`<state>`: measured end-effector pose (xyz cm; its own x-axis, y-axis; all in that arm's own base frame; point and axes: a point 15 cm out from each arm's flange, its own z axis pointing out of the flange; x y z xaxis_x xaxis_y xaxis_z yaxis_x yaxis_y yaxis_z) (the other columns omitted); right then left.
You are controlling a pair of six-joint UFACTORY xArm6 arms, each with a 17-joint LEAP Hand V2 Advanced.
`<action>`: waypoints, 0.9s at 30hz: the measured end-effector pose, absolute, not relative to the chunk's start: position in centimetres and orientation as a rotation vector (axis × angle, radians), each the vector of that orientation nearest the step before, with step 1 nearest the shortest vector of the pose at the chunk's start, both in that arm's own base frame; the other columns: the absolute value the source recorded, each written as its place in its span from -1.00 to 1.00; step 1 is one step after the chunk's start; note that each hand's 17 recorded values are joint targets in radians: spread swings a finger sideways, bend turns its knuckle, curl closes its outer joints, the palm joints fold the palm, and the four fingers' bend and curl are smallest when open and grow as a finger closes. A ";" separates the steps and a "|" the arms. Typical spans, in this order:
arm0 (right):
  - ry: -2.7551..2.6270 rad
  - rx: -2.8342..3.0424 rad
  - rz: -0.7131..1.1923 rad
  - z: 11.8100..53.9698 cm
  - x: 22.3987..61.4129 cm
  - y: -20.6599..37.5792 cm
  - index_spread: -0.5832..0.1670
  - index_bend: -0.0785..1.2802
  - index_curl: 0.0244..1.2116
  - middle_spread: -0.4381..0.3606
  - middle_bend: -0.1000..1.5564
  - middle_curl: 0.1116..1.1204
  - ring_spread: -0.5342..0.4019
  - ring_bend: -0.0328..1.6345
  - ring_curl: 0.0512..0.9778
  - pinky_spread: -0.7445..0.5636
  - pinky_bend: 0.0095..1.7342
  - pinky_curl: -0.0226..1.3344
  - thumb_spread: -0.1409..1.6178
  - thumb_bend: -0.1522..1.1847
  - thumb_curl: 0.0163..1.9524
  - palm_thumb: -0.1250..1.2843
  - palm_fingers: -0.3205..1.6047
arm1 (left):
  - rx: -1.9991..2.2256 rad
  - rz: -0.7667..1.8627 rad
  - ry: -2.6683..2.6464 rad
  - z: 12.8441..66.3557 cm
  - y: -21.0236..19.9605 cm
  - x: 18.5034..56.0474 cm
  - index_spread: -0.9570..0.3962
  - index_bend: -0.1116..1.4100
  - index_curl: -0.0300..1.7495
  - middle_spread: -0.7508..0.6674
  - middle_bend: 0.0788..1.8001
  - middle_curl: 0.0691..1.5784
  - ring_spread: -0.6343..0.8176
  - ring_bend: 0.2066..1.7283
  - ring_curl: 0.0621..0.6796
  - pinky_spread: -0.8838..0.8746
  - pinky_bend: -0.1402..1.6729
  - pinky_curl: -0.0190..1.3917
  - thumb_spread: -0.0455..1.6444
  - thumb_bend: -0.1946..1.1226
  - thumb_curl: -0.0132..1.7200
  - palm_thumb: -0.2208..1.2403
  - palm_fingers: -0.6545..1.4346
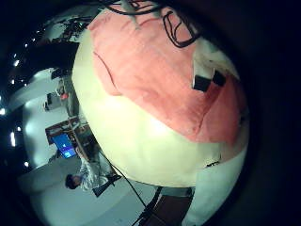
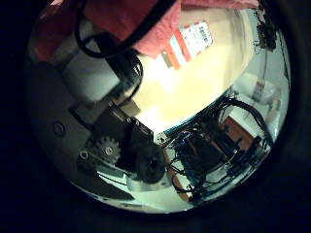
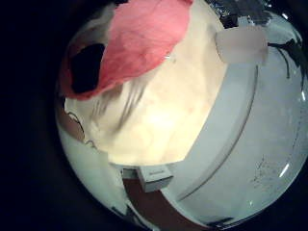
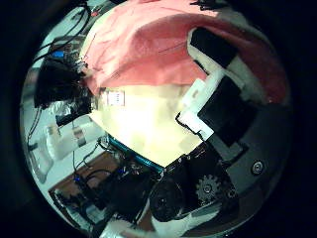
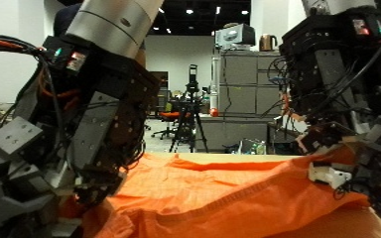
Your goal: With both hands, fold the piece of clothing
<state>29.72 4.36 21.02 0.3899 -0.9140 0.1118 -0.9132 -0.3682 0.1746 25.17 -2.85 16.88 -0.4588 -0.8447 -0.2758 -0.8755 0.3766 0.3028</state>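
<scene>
Outside view: orange garment (image 5: 223, 193) spread on table (image 5: 353, 224), right hand (image 5: 325, 159) pinching its three-o'clock edge, left hand (image 5: 59, 188) grip untellable, risking one-sided, skewed fold.

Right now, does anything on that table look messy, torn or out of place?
Nothing looks damaged or spilled. The orange garment lies rumpled on the table, not yet neatly folded, with the left hand and right hand at its two ends. A small label sits beside it.
</scene>
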 end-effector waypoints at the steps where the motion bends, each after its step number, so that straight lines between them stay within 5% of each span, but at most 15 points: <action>1: -1.631 2.438 -0.006 21.0 29.7 4.3 -0.36 0.45 0.74 -0.30 0.62 0.43 -0.36 0.59 0.61 -0.30 0.22 0.71 0.54 -0.78 -0.26 0.77 0.45 | -1.594 0.637 2.549 17.3 -2.8 25.1 -0.32 -0.33 -0.43 -0.71 -0.04 -0.30 -0.92 -0.09 -0.07 -0.82 0.29 -0.35 0.51 -0.35 -0.28 0.37 0.82; 15: -1.613 2.403 -0.051 22.3 27.6 3.6 -0.36 0.45 0.74 -0.29 0.62 0.43 -0.36 0.58 0.61 -0.31 0.21 0.73 0.54 -0.78 -0.25 0.76 0.45 | -1.556 0.687 2.649 24.4 -2.2 25.5 -0.46 -0.19 -0.28 -0.68 0.10 -0.31 -0.90 -0.01 0.10 -0.81 0.32 -0.34 0.62 -0.35 -0.08 0.27 0.81; 27: -1.716 2.421 -0.069 29.0 27.3 4.2 -0.35 0.45 0.74 -0.29 0.62 0.42 -0.36 0.58 0.61 -0.31 0.21 0.74 0.54 -0.78 -0.24 0.76 0.45 | -1.650 0.857 2.711 33.1 -2.6 24.5 -0.49 -0.20 -0.20 -0.66 0.16 -0.33 -0.89 0.03 0.15 -0.80 0.33 -0.33 0.67 -0.33 0.06 0.24 0.79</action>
